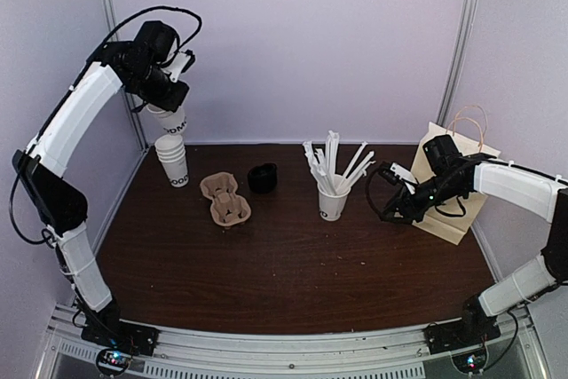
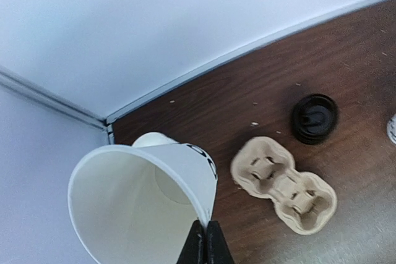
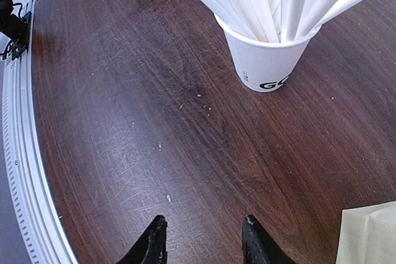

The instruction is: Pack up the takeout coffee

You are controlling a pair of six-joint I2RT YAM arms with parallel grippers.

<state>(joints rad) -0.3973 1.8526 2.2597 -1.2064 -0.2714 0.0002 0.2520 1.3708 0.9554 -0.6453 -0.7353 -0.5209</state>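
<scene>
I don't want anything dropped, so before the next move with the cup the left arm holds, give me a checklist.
1. Grip: left gripper shut on the cup rim: ok.
2. Cup free of the stack: ok; it is held above the stack.
3. Lid on cup: not ok; it lies on the table beside the carrier.
4. Carrier slots empty: ok.
5. Other arm: right gripper open, holding nothing: ok.
6. Bag mouth open: cannot tell.
</scene>
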